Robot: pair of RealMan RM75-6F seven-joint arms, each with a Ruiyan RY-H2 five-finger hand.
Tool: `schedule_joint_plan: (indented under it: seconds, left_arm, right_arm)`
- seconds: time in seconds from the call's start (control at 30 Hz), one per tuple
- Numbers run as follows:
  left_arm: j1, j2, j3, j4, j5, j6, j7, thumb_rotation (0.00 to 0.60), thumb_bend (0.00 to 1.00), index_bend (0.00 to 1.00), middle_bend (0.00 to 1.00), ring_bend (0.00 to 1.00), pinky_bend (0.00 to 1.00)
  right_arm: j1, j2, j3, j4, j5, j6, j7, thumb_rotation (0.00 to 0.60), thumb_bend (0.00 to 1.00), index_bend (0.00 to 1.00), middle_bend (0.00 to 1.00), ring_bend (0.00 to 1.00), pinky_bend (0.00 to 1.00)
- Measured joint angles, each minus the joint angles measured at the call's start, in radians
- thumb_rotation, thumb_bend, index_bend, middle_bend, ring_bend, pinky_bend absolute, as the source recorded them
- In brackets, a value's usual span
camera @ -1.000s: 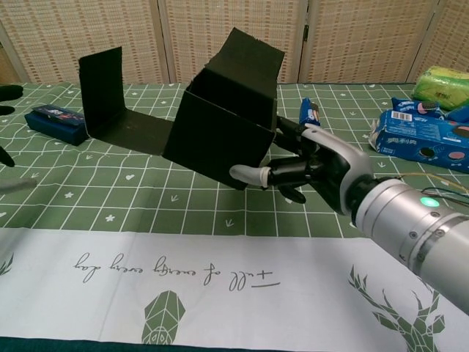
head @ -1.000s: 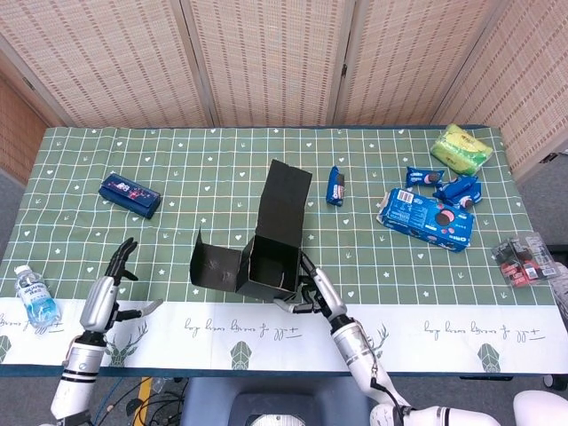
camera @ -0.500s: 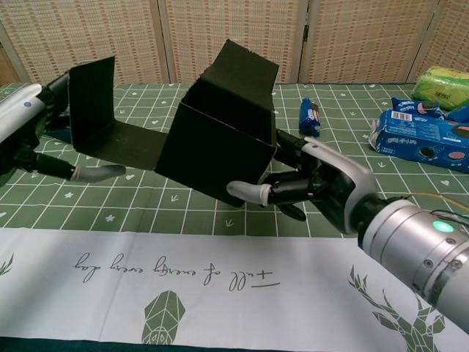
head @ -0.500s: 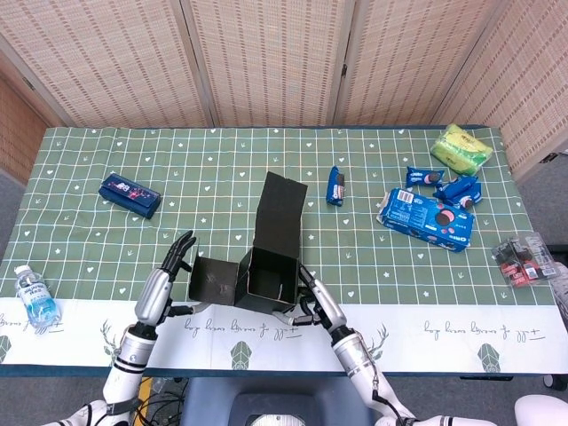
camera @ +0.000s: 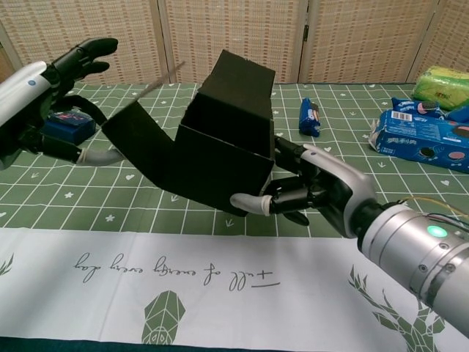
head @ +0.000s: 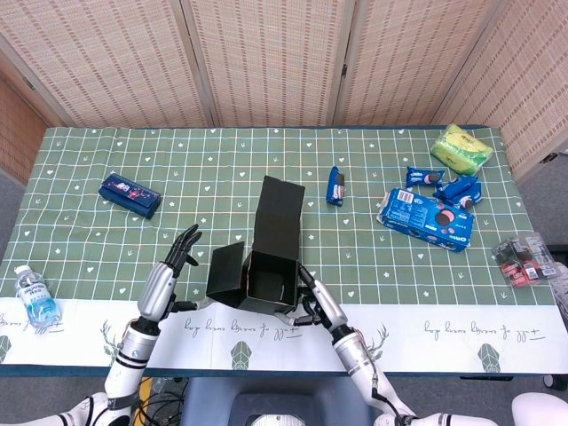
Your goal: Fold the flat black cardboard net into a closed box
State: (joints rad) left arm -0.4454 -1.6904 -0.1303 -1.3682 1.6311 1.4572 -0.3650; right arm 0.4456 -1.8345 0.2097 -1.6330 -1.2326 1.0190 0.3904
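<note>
The black cardboard box (head: pixel 271 271) is held tilted above the table, half folded, near its front edge, open at the top, with a tall flap (head: pixel 280 211) rising at its far side. Its left side flap (camera: pixel 143 136) slants up and inward. My right hand (camera: pixel 311 192) grips the box's lower right corner, thumb under the front edge; it also shows in the head view (head: pixel 315 302). My left hand (camera: pixel 55 77) sits just left of the slanted flap with fingers spread and the thumb low beside it; it holds nothing. Whether it touches the flap is unclear. From above, the left hand (head: pixel 171 271) is beside the flap.
A dark blue pack (head: pixel 129 195) lies at the left and a water bottle (head: pixel 34 297) at the front left corner. A small blue packet (head: pixel 335 186), a cookie pack (head: pixel 424 216), blue wrappers (head: pixel 448 185), a yellow-green bag (head: pixel 461 146) and a red-black item (head: pixel 524 257) lie to the right.
My left hand came in from the far left and rose beside the box. The left side flap swung from lying out with its end upright to slanting up and inward. The box moved slightly nearer.
</note>
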Motion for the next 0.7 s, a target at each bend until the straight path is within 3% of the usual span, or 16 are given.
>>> schedule_joint_plan:
  seconds: [0.17,0.3,0.37,0.5,0.7]
  left_arm:
    - [-0.015,-0.021,0.002,0.035,0.018,0.006,-0.011,0.6,0.11,0.0,0.0,0.02,0.41]
    - [-0.032,-0.044,0.007,0.087,0.045,0.017,-0.027,0.6,0.11,0.02,0.0,0.11,0.42]
    - [-0.043,-0.056,0.012,0.127,0.065,0.025,-0.033,0.6,0.11,0.09,0.02,0.17,0.44]
    - [-0.064,-0.085,0.025,0.228,0.1,0.041,-0.057,0.6,0.11,0.27,0.16,0.29,0.51]
    - [-0.092,-0.152,0.056,0.403,0.138,0.066,-0.123,0.6,0.11,0.39,0.27,0.35,0.54]
  right_arm:
    - [0.011,-0.01,-0.004,0.019,0.013,-0.01,-0.039,0.6,0.52,0.21,0.33,0.65,0.89]
    - [0.022,-0.017,-0.005,0.034,0.027,-0.022,-0.068,0.6,0.52,0.21,0.33,0.65,0.89]
    - [0.029,-0.019,-0.005,0.043,0.035,-0.032,-0.084,0.6,0.52,0.21,0.33,0.65,0.89]
    - [0.043,-0.022,-0.001,0.061,0.05,-0.047,-0.114,0.6,0.52,0.21,0.33,0.65,0.89]
    - [0.063,-0.039,0.007,0.095,0.074,-0.065,-0.149,0.6,0.54,0.23,0.33,0.65,0.89]
